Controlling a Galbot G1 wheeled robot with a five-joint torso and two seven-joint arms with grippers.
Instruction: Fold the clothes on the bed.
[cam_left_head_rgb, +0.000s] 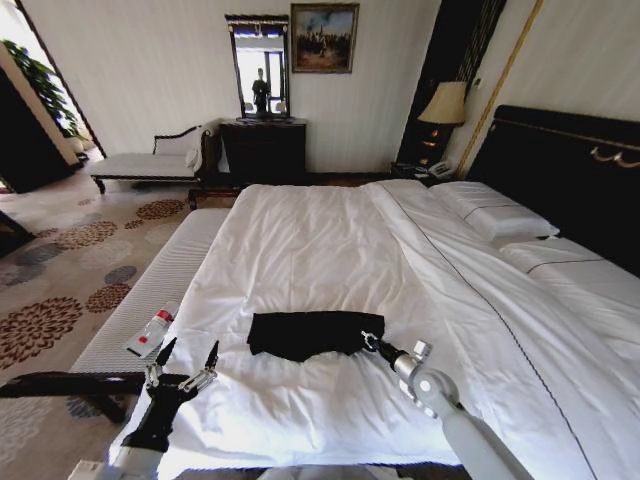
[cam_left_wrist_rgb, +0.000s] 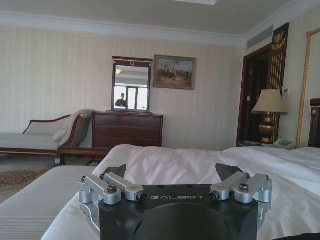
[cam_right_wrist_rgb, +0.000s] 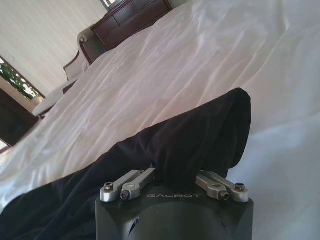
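Black T-shirt (cam_left_head_rgb: 315, 333) is lying on the white duvet (cam_left_head_rgb: 330, 250) of the bed (cam_left_head_rgb: 560, 160), near the foot edge and roughly centred between the 2 arms. It is already bunched into a compact dark band, long axis running left-right across the bed (lettering not visible in this state).

Right gripper (cam_left_head_rgb: 370, 341) is sitting at the right end of the band. In the right wrist view the jaws are closing in on a raised ridge of black cloth (cam_right_wrist_rgb: 200, 135), and the fabric is standing up between them, so I am reading this as clamped on the shirt's right edge. The rest of the cloth is trailing away along the duvet toward the robot's left.

Left gripper (cam_left_head_rgb: 187, 365) is hovering off the bed's left foot corner, just beside the grey bench (cam_left_head_rgb: 150, 290), jaws spread apart and holding nothing. The left wrist view is looking level across the bed toward the dresser (cam_left_wrist_rgb: 127, 129), with the open jaws (cam_left_wrist_rgb: 175, 187) well clear of any fabric.

Key relation: the shirt is lying to the right of the left gripper and forward of it, with the band's left end as its nearest part; the right arm is already at the opposite end. Judgement: any fold across the long axis is depending on the right-hand pinch, with the left arm too far off to pin the other end yet.

A small red-and-white bottle (cam_left_head_rgb: 152, 333) is resting on the bench, apart from the work.
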